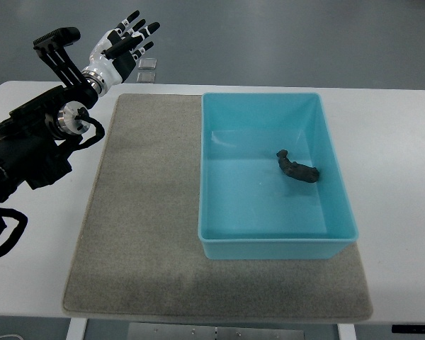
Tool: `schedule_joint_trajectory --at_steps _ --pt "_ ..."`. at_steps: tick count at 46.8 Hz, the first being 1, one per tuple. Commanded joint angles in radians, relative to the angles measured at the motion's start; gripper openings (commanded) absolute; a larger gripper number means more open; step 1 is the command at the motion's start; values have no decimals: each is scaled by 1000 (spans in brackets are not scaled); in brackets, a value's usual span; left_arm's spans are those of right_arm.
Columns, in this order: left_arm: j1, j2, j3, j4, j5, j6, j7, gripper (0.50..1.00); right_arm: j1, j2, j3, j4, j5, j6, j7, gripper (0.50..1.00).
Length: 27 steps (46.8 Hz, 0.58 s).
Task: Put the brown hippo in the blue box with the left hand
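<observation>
No legible writing, brand mark or label shows on any item in the top view.

Blue box (272,244): open-topped rectangular bin, sitting on the right part of a grey felt mat (142,234), which lies on a white table (397,142). The box's right edge overhangs the mat onto bare table.

Brown hippo (297,168): lies on the box floor, right of the box's centre, its right end up against the right wall. Its long axis runs diagonally, from upper left to lower right in the picture. Small and dark; head end and tail end cannot be told apart, and no surface detail resolves.

Left hand (124,39): hangs beyond the far left corner of the mat, well apart from the box, past the table's far edge. Fingers spread and extended, nothing in them. The black arm enters from the picture's left edge; its lower part is cut off by the frame.

Two small grey squares (147,69) lie on the floor just beyond the table edge, near the hand; what they are cannot be made out.
</observation>
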Motion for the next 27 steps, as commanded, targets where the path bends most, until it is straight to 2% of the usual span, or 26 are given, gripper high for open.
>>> schedule_joint_trajectory --at_steps 1,20,27 --pt "0 0 1 0 1 -3 0 996 0 0 0 0 0 0 1 936" --pt "-5 9 0 1 1 -4 0 996 0 0 0 0 3 0 0 936" --pt "-11 9 0 1 -1 -1 0 996 2 0 -8 38 -11 14 -2 936"
